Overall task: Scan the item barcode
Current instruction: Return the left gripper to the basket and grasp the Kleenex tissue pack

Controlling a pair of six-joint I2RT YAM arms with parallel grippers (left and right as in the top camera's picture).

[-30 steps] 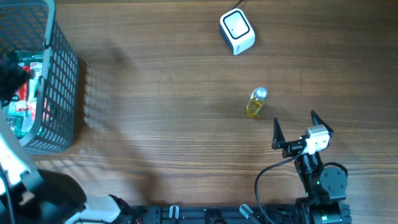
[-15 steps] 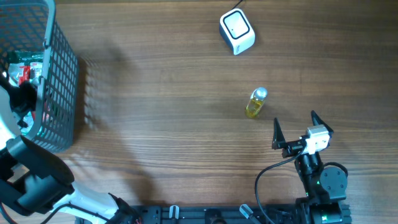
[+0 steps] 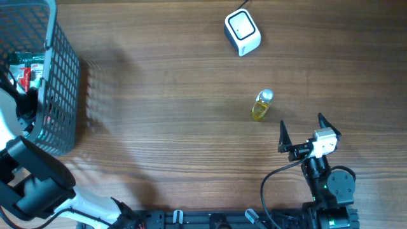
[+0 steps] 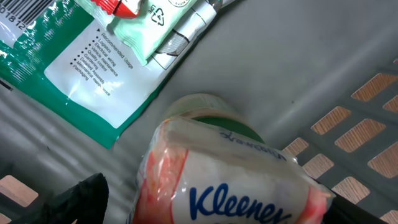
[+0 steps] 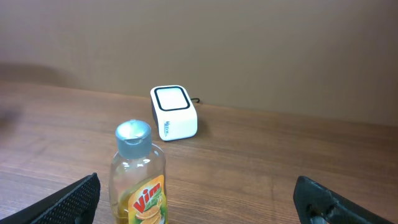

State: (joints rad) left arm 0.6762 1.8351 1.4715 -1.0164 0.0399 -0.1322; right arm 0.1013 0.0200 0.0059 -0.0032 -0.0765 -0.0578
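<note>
Because the pack (image 4: 236,186) looks soft and light, the left jaws, wide astride it, should pinch its middle; the right jaws gape empty.

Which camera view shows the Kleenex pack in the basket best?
The left wrist view: the Kleenex pack fills the lower frame, logo readable. In the overhead view I cannot pick it out inside the basket, where the left arm reaches in. The right wrist view misses it entirely.
</note>
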